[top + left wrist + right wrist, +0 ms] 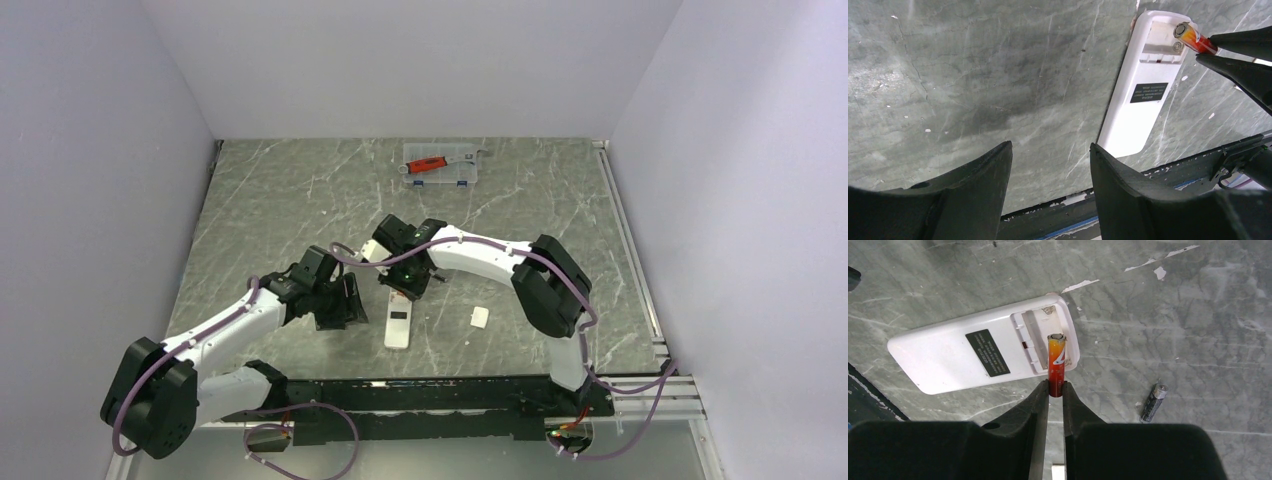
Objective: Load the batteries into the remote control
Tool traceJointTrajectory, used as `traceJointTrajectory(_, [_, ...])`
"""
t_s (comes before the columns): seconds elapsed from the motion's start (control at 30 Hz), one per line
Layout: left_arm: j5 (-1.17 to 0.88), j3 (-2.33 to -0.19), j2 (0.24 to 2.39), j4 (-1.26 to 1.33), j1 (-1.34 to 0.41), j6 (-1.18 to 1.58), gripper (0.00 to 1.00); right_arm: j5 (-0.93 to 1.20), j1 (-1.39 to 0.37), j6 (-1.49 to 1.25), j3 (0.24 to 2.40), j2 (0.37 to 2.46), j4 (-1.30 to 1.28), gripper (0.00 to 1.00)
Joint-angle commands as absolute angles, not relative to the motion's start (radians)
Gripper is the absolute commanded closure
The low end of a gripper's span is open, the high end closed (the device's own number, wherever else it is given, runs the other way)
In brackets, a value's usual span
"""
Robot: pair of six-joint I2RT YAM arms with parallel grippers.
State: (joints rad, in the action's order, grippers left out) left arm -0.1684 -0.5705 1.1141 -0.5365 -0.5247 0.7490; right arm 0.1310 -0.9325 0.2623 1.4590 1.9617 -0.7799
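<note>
Right wrist: right gripper clamped on battery, far tip over remote control recess, axis crosswise to remote; spare battery near remote's recess end; left gripper apart, empty.

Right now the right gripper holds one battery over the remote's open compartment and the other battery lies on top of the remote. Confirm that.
Wrong in one respect: the other battery lies on the table, apart from the remote control, not on top of it, as the right wrist view shows. The right gripper does hold one battery over the open compartment.
</note>
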Motion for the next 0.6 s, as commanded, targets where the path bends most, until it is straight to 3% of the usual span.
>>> traceJointTrajectory(0.0, [-0.175, -0.578, 1.096, -0.539, -0.52, 0.752, 0.37, 0.124, -0.939, 0.273, 1.508, 1.97, -0.796, 0.84])
traceJointTrajectory(0.57, [-0.169, -0.579, 1.089, -0.548, -0.518, 0.75, 0.36, 0.12, -0.942, 0.275, 1.526, 1.997, -0.808, 0.82])
